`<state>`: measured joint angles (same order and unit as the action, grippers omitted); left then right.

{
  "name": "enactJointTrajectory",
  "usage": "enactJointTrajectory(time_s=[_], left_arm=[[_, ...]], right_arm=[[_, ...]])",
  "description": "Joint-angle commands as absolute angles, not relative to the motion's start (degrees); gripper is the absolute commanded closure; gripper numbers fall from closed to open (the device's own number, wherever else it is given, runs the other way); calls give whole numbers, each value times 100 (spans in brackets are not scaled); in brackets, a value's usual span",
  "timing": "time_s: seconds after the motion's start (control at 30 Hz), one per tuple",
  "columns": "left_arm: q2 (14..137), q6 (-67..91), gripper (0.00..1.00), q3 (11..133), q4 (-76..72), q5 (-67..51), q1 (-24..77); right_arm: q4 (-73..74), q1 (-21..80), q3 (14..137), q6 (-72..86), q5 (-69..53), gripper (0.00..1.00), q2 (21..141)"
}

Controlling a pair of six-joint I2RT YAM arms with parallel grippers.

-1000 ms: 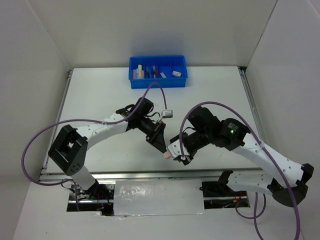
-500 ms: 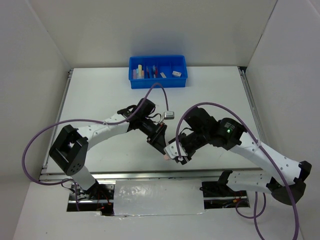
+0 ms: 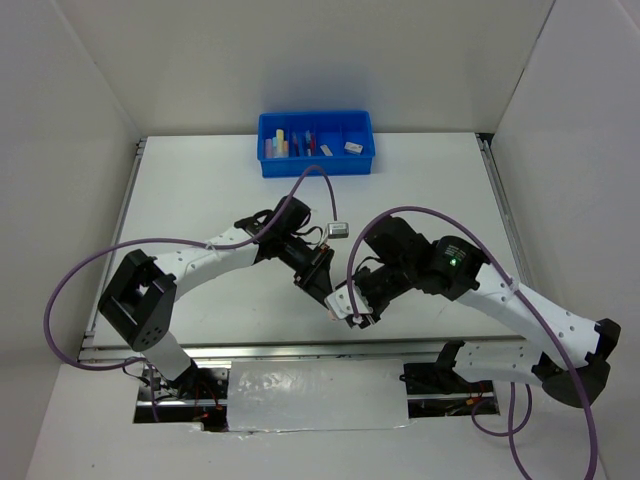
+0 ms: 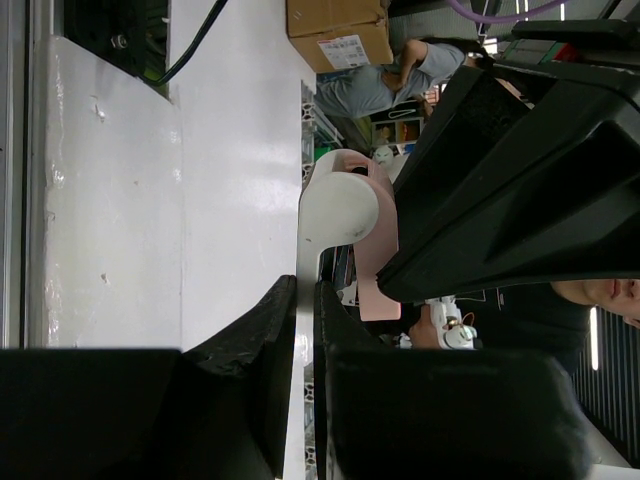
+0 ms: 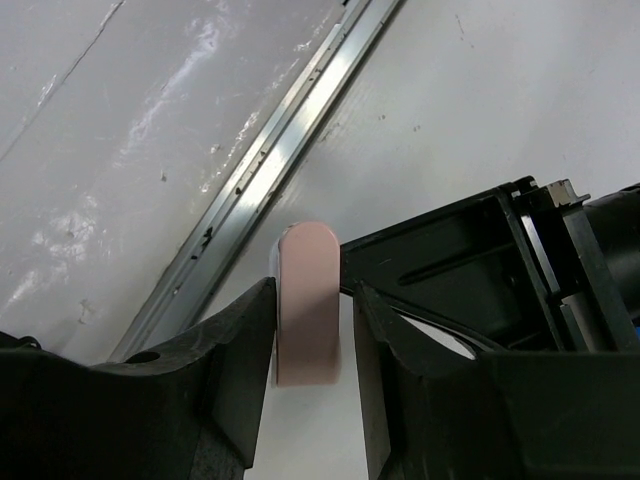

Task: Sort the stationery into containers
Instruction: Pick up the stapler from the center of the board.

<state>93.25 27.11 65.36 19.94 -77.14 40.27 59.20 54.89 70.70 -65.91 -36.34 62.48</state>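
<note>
Two pincers on one eraser. My left pincer is pinched tight on the pale pink eraser, which I judge to be off the surface, over the near edge of the table and well apart from the blue tray at the far side. My right pincer stands narrow, one finger on each side of the eraser's free end. A sliver of light shows on one side, so I judge it not yet clamped.

Risks. If the left lets go before the right bites, the eraser falls near the metal rail and could bounce off the table. The right's hold would run along much of the eraser's length, with the rounded tip sticking out beyond the fingers. A skewed pull could knock fingers together.

Views. Right wrist: shows the sliver and the rail. Left wrist: eraser edge-on, the right's black housing just beside it, no gap readable. Top: the eraser is a mere fleck, but only here do I see the tray, with other stationery in its left compartments.
</note>
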Motion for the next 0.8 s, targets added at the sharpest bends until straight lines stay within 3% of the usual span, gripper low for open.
enactJointTrajectory(time_s=[0.0, 0.33, 0.47, 0.6, 0.63, 0.67, 0.7, 0.73, 0.77], left_arm=[[9264, 2654, 100, 6618, 1854, -7884, 4052], [9237, 2549, 100, 6627, 1934, -7831, 4052], [9211, 2566, 100, 6601, 1907, -7822, 4043], [9158, 2558, 98, 6531, 1855, -7805, 4008], [9132, 2566, 91, 6522, 1846, -7779, 3990], [9123, 2584, 76, 6504, 1828, -7744, 3964], [9088, 2593, 67, 6487, 1837, -7639, 3894], [9079, 2584, 54, 6495, 1872, -7533, 3841], [9062, 2471, 33, 6539, 2107, -7445, 3780]], right_arm=[[5889, 5563, 7058, -6627, -3577, 57, 6275], [6047, 5642, 7145, -6609, -3489, 59, 6416], [6012, 5643, 7181, -6610, -3480, 65, 6451], [5924, 5634, 7216, -6487, -3480, 78, 6451], [5880, 5625, 7225, -6434, -3498, 80, 6434], [5767, 5616, 7225, -6355, -3524, 82, 6416], [5713, 5573, 7216, -6302, -3533, 85, 6390], [5608, 5546, 7225, -6215, -3551, 86, 6329], [5416, 5511, 7233, -6040, -3568, 88, 6311]])
